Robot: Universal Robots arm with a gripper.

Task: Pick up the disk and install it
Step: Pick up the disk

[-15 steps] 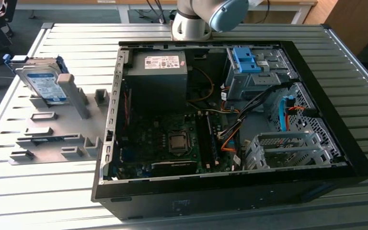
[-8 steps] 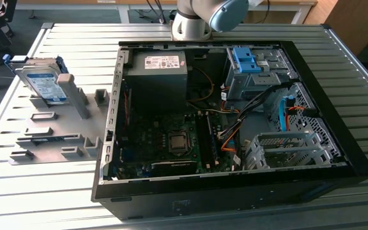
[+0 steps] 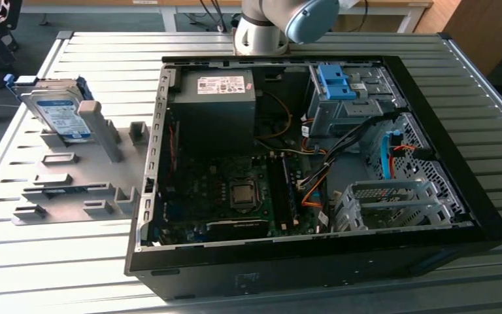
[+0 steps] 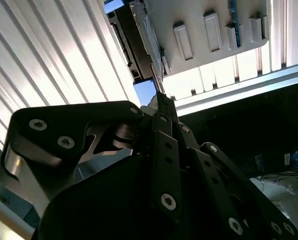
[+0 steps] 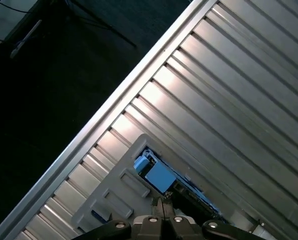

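The disk point(image 3: 59, 112), a silver-grey drive with a white-and-blue label and blue side rails, stands on edge in a grey holder plate point(image 3: 68, 176) at the exterior view's left, outside the computer case. In the first wrist view the disk point(image 5: 160, 178) shows its blue rail end just beyond my gripper point(image 5: 162, 206), whose fingertips are pressed together with nothing between them. In the second wrist view the shut gripper point(image 4: 158, 86) points toward the disk point(image 4: 144, 27) and the holder plate point(image 4: 214, 30). The gripper hangs above the disk, apart from it.
An open black computer case point(image 3: 460, 196) lies on the slatted metal table point(image 3: 24, 261), with a power supply point(image 3: 216, 104), a motherboard, loose cables, a blue bracket point(image 3: 336, 82) in the upper bay and a perforated metal cage point(image 3: 391, 203). The arm's base point(image 3: 264, 29) stands behind the case.
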